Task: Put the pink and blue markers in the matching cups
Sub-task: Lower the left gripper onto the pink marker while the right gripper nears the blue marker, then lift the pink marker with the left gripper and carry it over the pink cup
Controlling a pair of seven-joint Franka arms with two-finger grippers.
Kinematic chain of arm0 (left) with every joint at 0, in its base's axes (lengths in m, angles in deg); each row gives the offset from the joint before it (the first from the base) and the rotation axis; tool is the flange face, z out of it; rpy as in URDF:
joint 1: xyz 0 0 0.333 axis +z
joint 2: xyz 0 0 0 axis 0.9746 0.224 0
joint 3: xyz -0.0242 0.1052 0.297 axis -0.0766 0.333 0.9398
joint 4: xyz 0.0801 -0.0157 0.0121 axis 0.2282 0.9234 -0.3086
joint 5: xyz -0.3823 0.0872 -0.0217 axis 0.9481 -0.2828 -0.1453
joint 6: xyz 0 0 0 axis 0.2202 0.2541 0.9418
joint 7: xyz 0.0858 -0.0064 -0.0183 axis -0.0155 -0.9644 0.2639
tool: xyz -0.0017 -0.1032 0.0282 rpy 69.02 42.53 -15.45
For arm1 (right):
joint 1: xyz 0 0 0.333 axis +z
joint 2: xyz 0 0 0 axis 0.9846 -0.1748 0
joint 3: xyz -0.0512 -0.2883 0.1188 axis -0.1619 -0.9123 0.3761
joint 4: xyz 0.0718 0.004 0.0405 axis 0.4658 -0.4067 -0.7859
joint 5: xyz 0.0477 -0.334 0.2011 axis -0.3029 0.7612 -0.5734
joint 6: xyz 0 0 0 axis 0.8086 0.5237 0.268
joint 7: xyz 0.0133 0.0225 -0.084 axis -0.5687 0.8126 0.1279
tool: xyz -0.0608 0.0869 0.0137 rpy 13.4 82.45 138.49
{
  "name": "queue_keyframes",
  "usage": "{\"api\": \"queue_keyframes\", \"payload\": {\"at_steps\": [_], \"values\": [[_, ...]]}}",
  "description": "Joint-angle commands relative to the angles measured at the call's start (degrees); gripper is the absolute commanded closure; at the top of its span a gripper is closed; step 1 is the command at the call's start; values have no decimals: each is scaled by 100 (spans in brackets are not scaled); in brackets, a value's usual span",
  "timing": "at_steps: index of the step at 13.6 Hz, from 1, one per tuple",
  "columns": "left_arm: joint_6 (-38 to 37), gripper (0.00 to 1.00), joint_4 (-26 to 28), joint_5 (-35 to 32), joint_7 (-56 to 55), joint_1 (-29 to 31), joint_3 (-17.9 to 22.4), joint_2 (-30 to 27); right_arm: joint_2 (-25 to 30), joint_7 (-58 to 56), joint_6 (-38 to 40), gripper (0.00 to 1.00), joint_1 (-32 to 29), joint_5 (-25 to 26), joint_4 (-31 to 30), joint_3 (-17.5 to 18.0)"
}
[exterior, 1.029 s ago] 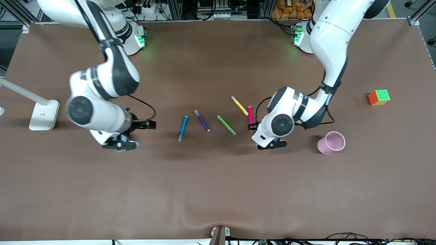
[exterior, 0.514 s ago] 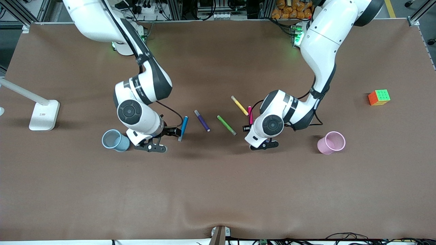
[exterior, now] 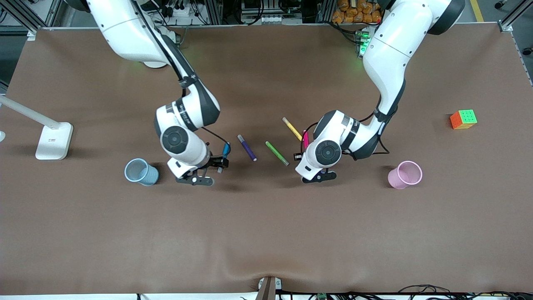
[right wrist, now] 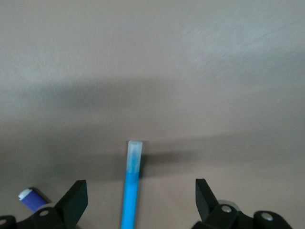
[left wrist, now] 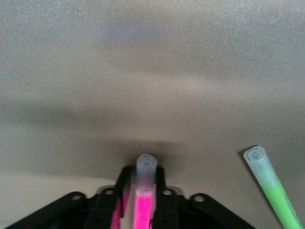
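Observation:
The pink marker (exterior: pixel 305 139) lies on the brown table mat beside the yellow one. My left gripper (exterior: pixel 300 156) is down on it, and in the left wrist view the jaws press both sides of the pink marker (left wrist: pixel 143 202), its greyish end poking out past the gripper (left wrist: pixel 143 180). The blue marker (exterior: pixel 226 149) lies flat on the mat. My right gripper (exterior: pixel 220 162) sits low over it, open, with the blue marker (right wrist: pixel 131 191) between its spread fingers (right wrist: pixel 76 198), untouched. The pale blue cup (exterior: pixel 141 171) stands toward the right arm's end, the pink cup (exterior: pixel 404 174) toward the left arm's end.
A purple marker (exterior: pixel 247 147), a green marker (exterior: pixel 277 153) and a yellow marker (exterior: pixel 292 128) lie between the two grippers. A colour cube (exterior: pixel 463 119) sits near the left arm's end. A white lamp base (exterior: pixel 53 141) stands at the right arm's end.
The right arm swung from above the blue cup to the blue marker, uncovering the cup. The left gripper shifted slightly and closed onto the pink marker.

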Motion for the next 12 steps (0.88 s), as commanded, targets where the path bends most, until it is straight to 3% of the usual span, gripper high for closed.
{"api": "queue_keyframes", "payload": {"at_steps": [1, 3, 9, 12], "values": [[8, 100, -105, -22, -89, -60, 54, -6, -231, 75, -120, 0, 90, 88, 14, -52], [-79, 100, -131, -22, -81, -26, 107, -225, -354, 75, -348, 0, 98, 88, 5, -52], [-904, 100, -218, -574, -19, 1081, 107, -1420, -468, 75, -497, 0, 230, 88, -4, -52], [-1441, 100, -596, -725, -142, 1424, 116, -1561, -504, 75, -568, 0, 248, 88, -4, -52]]}}
